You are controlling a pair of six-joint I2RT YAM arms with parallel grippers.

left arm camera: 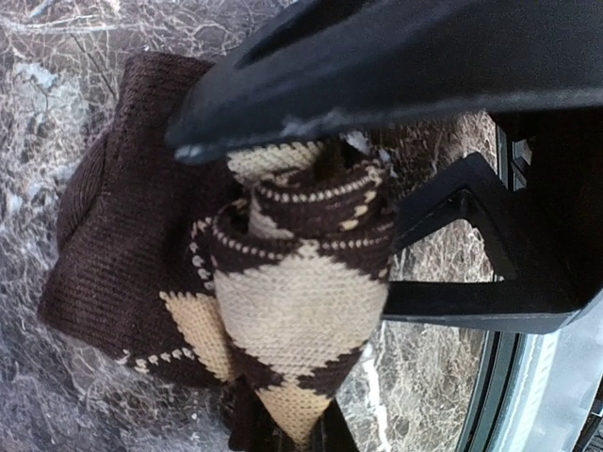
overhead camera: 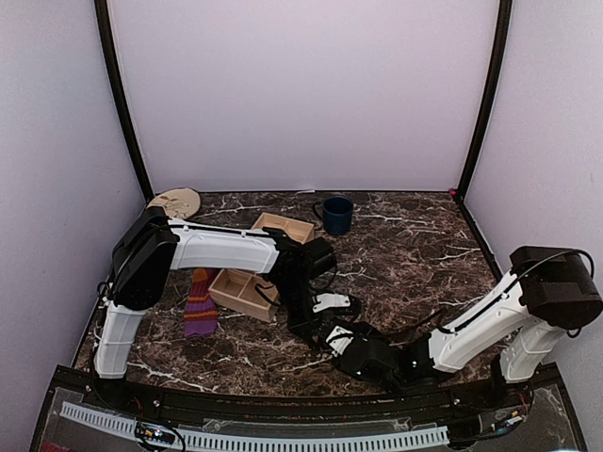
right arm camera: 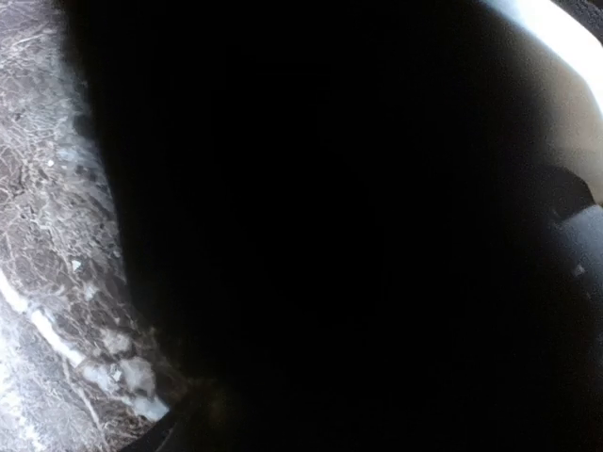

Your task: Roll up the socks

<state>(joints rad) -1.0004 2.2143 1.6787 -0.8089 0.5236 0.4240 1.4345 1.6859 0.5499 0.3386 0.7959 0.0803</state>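
Top view, purple striped sock (overhead camera: 200, 303): lies flat on the bench (overhead camera: 415, 245), just left of a wooden tray (overhead camera: 243, 293), apart from both arms.
Top view, arms: left gripper (overhead camera: 318, 318) and right gripper (overhead camera: 347, 341) sit close together at front centre.
Left wrist, left gripper: clamped on a bunched fold of the dark brown argyle sock (left arm camera: 301, 292); the sock's other end rests on the marble.
Right wrist, right gripper: spread wide; the view is mostly black, so I cannot tell whether it touches anything.

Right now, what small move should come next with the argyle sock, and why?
Probably close the open right jaws on the argyle sock beside the left jaws: those are shut on its partly rolled end, while the rest lies loose.
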